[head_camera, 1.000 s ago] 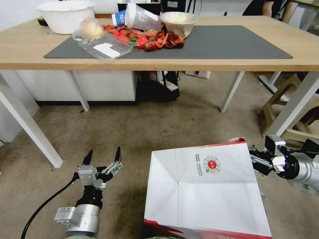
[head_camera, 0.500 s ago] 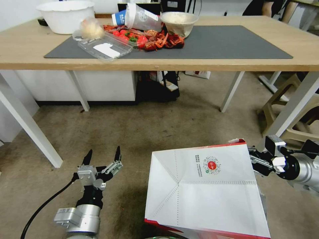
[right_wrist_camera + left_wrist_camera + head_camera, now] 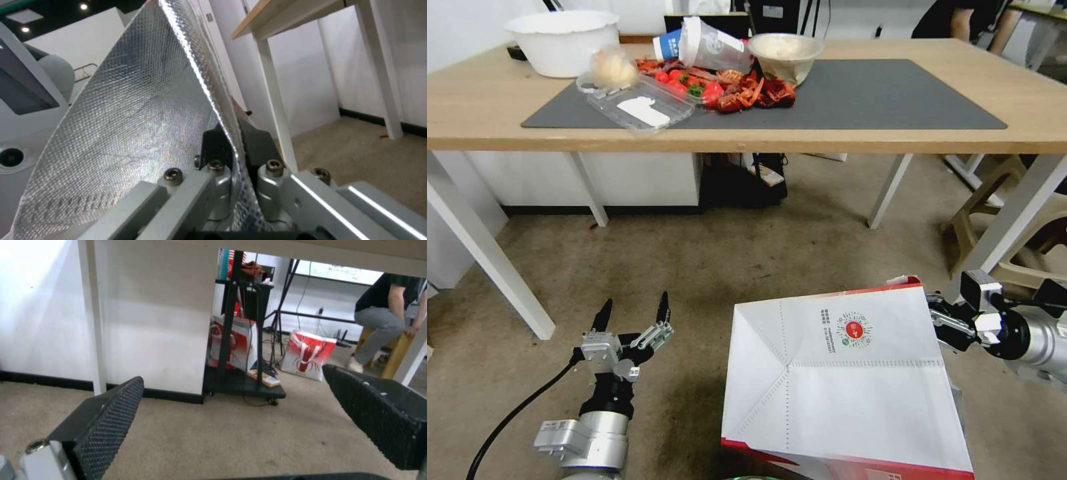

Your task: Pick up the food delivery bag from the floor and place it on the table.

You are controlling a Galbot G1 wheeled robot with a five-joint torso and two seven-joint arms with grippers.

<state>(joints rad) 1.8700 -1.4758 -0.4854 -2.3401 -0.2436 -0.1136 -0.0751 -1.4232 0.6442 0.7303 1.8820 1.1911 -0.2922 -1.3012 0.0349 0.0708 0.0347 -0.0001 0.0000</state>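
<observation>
The food delivery bag [image 3: 840,380], white with red edges and a small round red logo, hangs low in front of me above the floor [image 3: 727,267]. My right gripper [image 3: 939,321] is shut on the bag's right upper edge. In the right wrist view the jaws [image 3: 233,146] pinch the rim beside the silver foil lining [image 3: 133,116]. My left gripper [image 3: 634,303] is open to the bag's left, low over the floor and apart from it. Its ridged black fingers [image 3: 111,413] stand wide with nothing between them. The table [image 3: 894,139] with its dark grey mat [image 3: 880,93] stands ahead.
A white plastic bowl stands on the bare wood left of the mat; on the mat's left half lie a clear tray [image 3: 637,107], a tipped cup [image 3: 710,40], a second bowl [image 3: 786,50] and red crayfish shells [image 3: 747,90]. White table legs [image 3: 490,260] flank the floor. A beige stool [image 3: 984,213] stands right, a black cart [image 3: 747,177] under the table.
The whole head view has shifted slightly, so the table sits a little lower in the picture: the camera moved. Bag and both grippers keep their places relative to me.
</observation>
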